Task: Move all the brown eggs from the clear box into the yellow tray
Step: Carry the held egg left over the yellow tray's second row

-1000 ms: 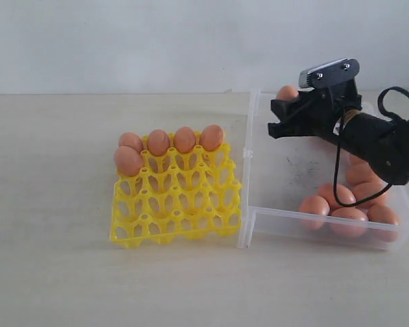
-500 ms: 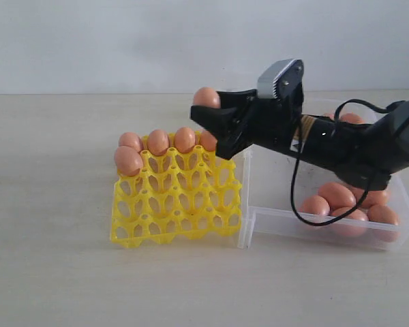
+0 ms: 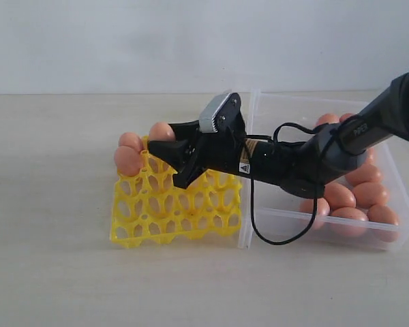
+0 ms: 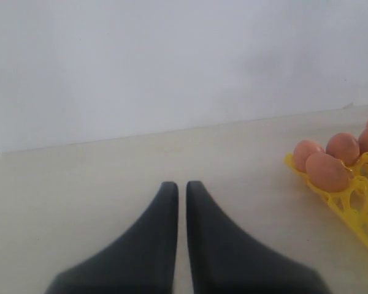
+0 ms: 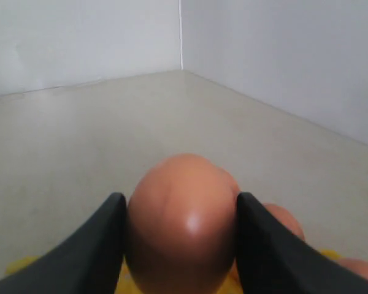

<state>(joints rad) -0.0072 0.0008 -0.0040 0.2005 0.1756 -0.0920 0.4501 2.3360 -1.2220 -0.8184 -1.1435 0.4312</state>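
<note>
Brown egg (image 5: 183, 236) is being squeezed in my right gripper (image 5: 180, 199), and I'm hovering it over the back of the yellow tray (image 3: 165, 216). Left gripper (image 4: 177, 186) is sitting pinched closed.

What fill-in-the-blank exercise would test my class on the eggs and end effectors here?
1. The right end effector is shut on a brown ____.
2. It holds this over the ____ tray.
3. The left end effector is shut and grips ____.
4. Other eggs lie in the clear box, which sits to the tray's ____ in the exterior view.
Missing words: egg; yellow; nothing; right.
</note>
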